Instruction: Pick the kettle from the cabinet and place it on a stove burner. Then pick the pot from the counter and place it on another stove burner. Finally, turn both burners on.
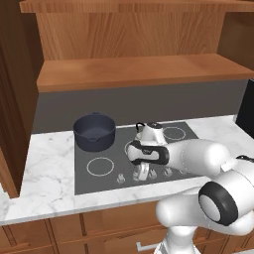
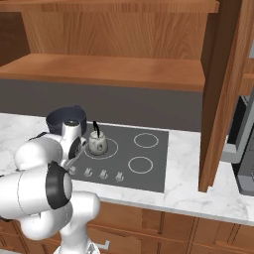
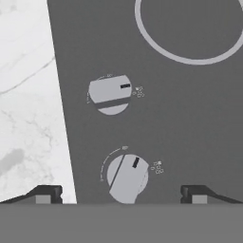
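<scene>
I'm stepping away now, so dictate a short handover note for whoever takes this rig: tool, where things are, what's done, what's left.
Tool: open, empty, poised over the row of grey round knobs; the nearest knob lies between its tips.
Small silvery metal kettle with black loop handle: on a burner of the dark grey cooktop.
Wide dark blue-grey pot: on the back-left burner.
Done: both placements.
Left: the burner knobs; whether either is already on, I cannot tell.

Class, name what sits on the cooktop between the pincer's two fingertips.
In the hand view, a grey knob sits between the open pincer's fingertips, on the dark cooktop.
</scene>
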Tool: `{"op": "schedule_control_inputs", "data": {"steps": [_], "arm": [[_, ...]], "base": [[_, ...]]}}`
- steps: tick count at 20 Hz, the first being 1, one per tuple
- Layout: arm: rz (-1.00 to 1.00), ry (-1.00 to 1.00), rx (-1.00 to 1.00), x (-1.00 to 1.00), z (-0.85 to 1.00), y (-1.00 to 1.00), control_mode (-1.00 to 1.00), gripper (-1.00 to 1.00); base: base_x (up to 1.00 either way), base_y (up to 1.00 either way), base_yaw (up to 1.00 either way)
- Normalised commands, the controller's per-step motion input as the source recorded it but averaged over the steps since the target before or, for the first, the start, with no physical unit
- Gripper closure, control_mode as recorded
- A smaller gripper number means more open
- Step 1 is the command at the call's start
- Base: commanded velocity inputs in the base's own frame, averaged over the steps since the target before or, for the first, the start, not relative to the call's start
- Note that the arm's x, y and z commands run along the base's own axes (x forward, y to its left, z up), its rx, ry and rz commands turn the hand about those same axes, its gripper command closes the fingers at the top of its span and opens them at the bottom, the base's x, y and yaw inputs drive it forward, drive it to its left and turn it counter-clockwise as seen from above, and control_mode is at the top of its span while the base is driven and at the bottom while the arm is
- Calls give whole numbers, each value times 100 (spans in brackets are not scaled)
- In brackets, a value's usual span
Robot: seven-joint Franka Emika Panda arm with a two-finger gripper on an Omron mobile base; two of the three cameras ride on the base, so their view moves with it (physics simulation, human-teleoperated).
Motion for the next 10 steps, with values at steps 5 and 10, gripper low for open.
{"op": "schedule_control_inputs", "data": {"steps": [5, 10], "arm": [[0, 3, 0, -6, 9, 0, -100, -100], [0, 0, 0, -14, 15, 0, -100, -100]], "base": [[0, 0, 0], [0, 0, 0]]}}
